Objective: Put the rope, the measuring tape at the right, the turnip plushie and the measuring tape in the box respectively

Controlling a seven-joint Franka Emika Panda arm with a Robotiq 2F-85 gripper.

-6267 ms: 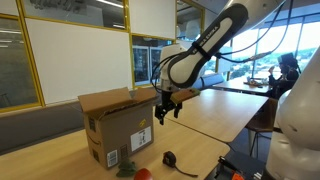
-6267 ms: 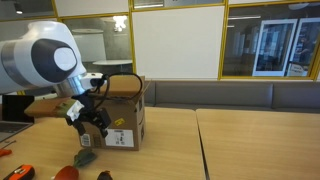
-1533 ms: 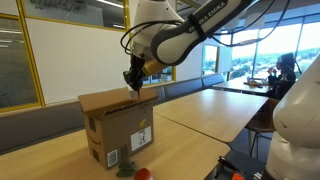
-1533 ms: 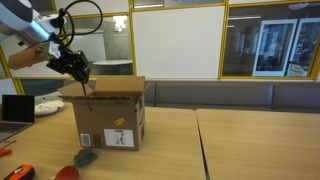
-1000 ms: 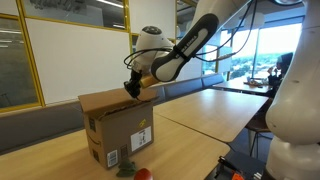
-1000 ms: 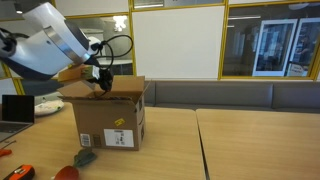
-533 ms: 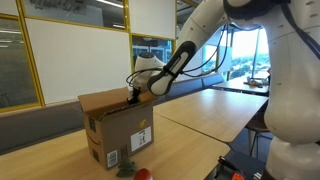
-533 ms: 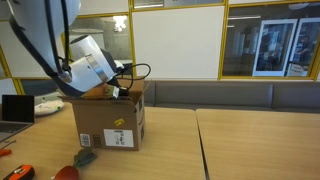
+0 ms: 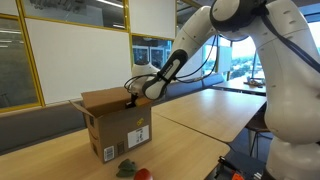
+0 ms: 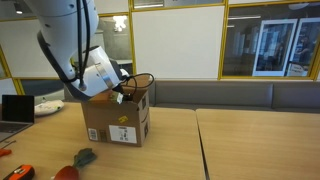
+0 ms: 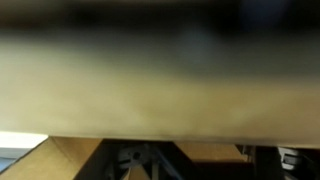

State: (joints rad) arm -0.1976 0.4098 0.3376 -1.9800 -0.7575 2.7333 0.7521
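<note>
The open cardboard box (image 9: 115, 125) stands on the wooden table and shows in both exterior views (image 10: 118, 125). My arm reaches down over its top opening, and my gripper is at the opening, still in view. The wrist view is filled by a blurred tan cardboard surface (image 11: 160, 70), with only dark gripper parts along the bottom edge. A green soft thing (image 9: 127, 168) lies on the table in front of the box, also seen in the exterior view (image 10: 83, 156), with a red round thing (image 9: 143, 174) beside it. The rope is out of view.
A small orange object (image 10: 22, 172) lies at the table's near edge. A laptop (image 10: 14, 108) and a white dish (image 10: 48, 104) sit beside the box. A second wooden table (image 10: 260, 140) adjoins, and glass walls stand behind.
My arm has moved over from beside the box until the gripper is at the opening. The box has shifted slightly on the table.
</note>
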